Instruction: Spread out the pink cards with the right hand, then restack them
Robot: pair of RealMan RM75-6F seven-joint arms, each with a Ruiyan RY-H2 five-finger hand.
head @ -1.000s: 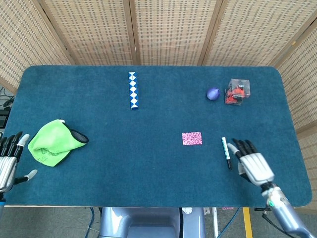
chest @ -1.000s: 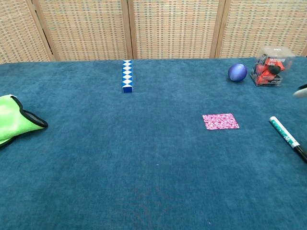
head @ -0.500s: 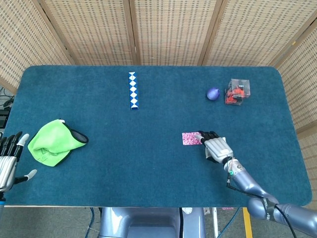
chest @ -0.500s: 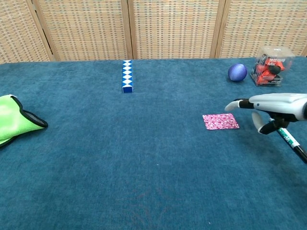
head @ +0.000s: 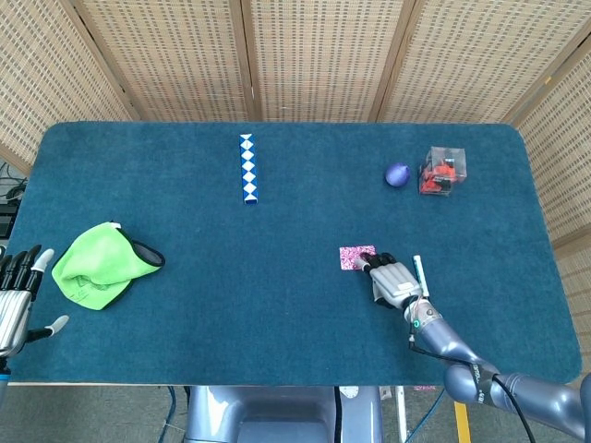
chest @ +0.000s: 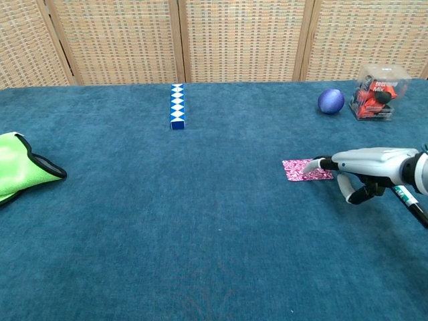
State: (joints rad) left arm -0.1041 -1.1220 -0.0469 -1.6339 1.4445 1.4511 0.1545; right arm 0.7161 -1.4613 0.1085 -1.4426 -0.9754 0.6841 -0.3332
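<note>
- Pink cards [head: 355, 257] [chest: 304, 169] lie in one flat stack on the blue desk [head: 277, 305] [chest: 200, 254], directly under the fingertips of the right hand [head: 392, 280] [chest: 364, 167].
- Right hand: palm down, fingers [chest: 319, 164] extended over the near right part of the stack, thumb hanging below the palm. It holds nothing. Whether the fingertips press on the top card or hover just above it cannot be told.
- Black-and-white marker [head: 420, 275] [chest: 409, 204] lies on the desk just beside the right hand, on its outer side, partly hidden by the hand in the chest view.
- Left hand [head: 14, 300] sits at the desk's left edge, well apart from the cards, fingers spread and holding nothing. Only the head view shows it.
- Green cloth [head: 100, 265] [chest: 20, 170] lies bunched just beside the left hand.
- Beyond the right hand, toward the far side of the desk: a dark blue ball [head: 397, 174] [chest: 331, 101] and, just beside it, a clear box [head: 442, 170] [chest: 378, 93] with red contents.
- Blue-and-white folding snake toy [head: 247, 167] [chest: 177, 105] lies straight, far from both hands.
</note>
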